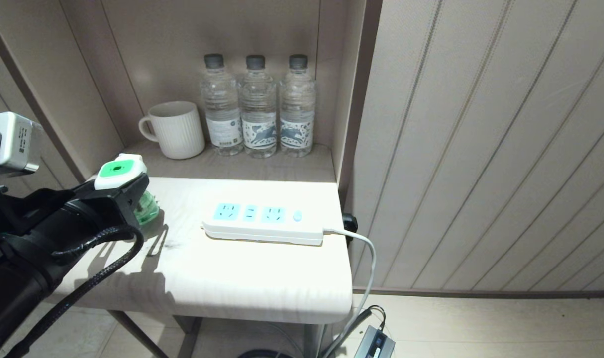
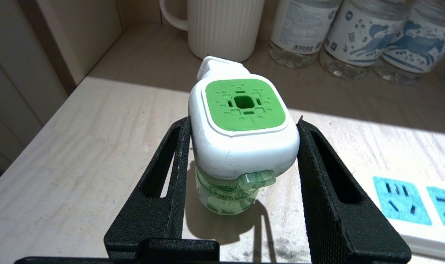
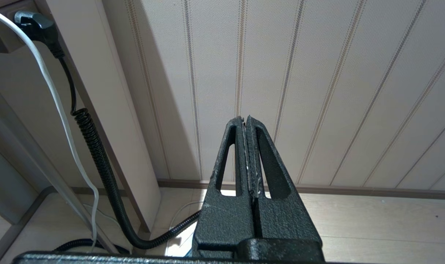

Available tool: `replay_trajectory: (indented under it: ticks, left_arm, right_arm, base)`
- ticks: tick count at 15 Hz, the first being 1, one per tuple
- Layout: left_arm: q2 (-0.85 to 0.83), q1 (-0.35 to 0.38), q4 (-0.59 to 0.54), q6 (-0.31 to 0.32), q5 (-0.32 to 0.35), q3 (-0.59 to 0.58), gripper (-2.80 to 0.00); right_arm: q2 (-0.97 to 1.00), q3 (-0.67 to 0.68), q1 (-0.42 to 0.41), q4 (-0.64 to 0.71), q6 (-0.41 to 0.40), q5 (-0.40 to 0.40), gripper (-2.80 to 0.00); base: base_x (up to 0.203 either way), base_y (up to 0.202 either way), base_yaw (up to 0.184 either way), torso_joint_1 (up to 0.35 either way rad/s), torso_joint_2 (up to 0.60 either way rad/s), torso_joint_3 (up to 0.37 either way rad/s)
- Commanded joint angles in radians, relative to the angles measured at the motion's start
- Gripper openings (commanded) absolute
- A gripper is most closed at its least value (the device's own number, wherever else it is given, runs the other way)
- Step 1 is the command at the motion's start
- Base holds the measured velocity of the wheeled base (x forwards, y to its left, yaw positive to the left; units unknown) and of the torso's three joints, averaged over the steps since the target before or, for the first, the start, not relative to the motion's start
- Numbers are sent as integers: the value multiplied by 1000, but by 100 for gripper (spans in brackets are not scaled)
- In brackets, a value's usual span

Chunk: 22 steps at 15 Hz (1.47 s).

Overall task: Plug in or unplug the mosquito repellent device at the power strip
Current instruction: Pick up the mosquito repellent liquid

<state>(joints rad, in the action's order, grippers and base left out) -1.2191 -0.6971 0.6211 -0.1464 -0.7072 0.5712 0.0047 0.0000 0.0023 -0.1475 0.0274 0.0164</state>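
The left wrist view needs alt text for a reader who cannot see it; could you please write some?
The left gripper clasps the white cap of the mosquito repellent device, whose green bottle is held tilted just above the pale table. The power strip lies beside it with empty sockets, and a white mug and water bottles stand behind.

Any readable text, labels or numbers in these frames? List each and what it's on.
No text can be read in any view.
Clear plastic water bottles: white labels with blue horse drawings, small print and a barcode, too small to read.
White box on the left arm: grey label print, blurred.
White-and-green mosquito repellent device: embossed pattern only, no letters.
White power strip: no markings visible.
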Motion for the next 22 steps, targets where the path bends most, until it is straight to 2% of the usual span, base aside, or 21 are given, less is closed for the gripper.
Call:
replay_trajectory:
  ticks: [1, 3, 5, 10, 14, 22]
  left_arm:
    - [27, 1, 5, 18, 22, -33, -280]
    - [33, 2, 5, 64, 69, -50, -280]
    - [33, 2, 6, 93, 72, -50, -280]
    - [40, 2, 8, 90, 74, -67, -280]
    - [39, 2, 100, 97, 74, -126, -280]
    - [30, 2, 144, 88, 72, -154, -280]
  right_arm:
    - [0, 0, 1, -1, 0, 0, -280]
    - [0, 0, 1, -1, 0, 0, -280]
    - [0, 0, 1, -1, 0, 0, -280]
    - [0, 0, 1, -1, 0, 0, -280]
    - [0, 0, 1, -1, 0, 0, -280]
    - [0, 0, 1, -1, 0, 0, -280]
  base:
    - [0, 0, 0, 0, 0, 0]
    - [0, 0, 0, 0, 0, 0]
    - [0, 0, 0, 0, 0, 0]
    - [0, 0, 0, 0, 0, 0]
    - [0, 0, 0, 0, 0, 0]
    - [0, 0, 0, 0, 0, 0]
